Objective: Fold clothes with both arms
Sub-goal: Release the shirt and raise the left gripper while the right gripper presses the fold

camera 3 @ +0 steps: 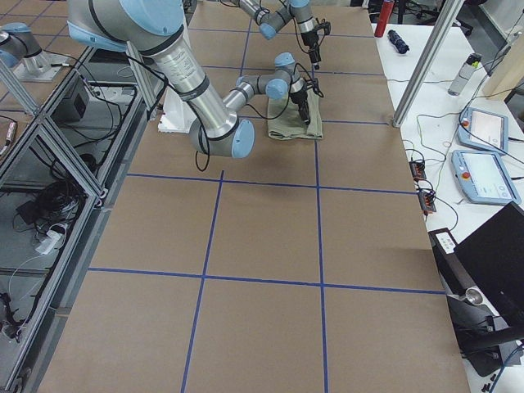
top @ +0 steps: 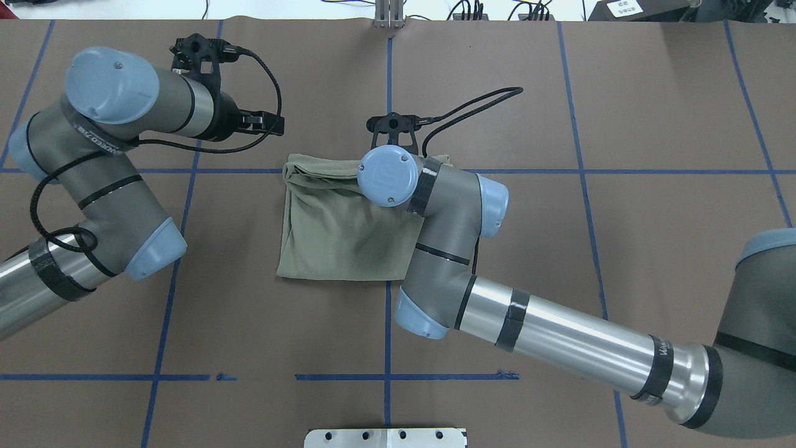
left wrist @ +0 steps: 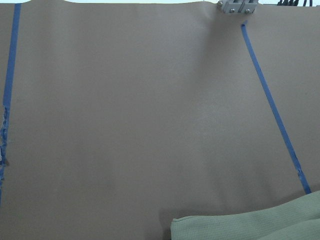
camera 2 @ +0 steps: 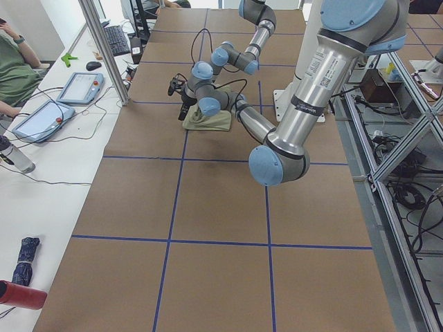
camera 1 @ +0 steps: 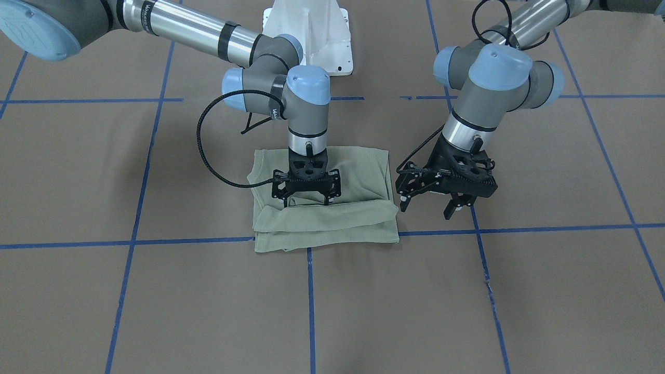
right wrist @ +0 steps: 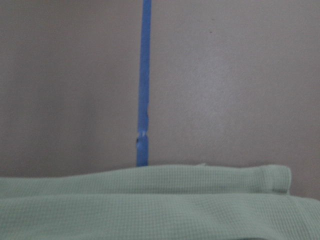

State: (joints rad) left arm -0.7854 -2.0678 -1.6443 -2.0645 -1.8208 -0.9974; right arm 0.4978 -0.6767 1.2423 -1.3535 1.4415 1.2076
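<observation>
The clothes are one sage-green shirt (camera 1: 332, 215), folded into a thick rectangle on the brown table; it also shows from above (top: 336, 230). My right gripper (camera 1: 306, 201) stands upright over the fold's middle. It is open, fingertips at the cloth, holding nothing that I can see. The right arm's wrist (top: 388, 176) hides it in the overhead view. My left gripper (camera 1: 426, 206) hangs open and empty just beside the shirt's edge, off the cloth. The left wrist view catches one shirt corner (left wrist: 250, 225). The right wrist view shows the folded edge (right wrist: 150, 205) low in frame.
Blue tape lines (camera 1: 311, 291) grid the brown paper table. The white pedestal base (camera 1: 311, 36) stands behind the shirt. A side desk with tablets (camera 2: 41, 117), a seated person (camera 2: 14, 69) and an aluminium post (camera 2: 104, 48) lie beside the table.
</observation>
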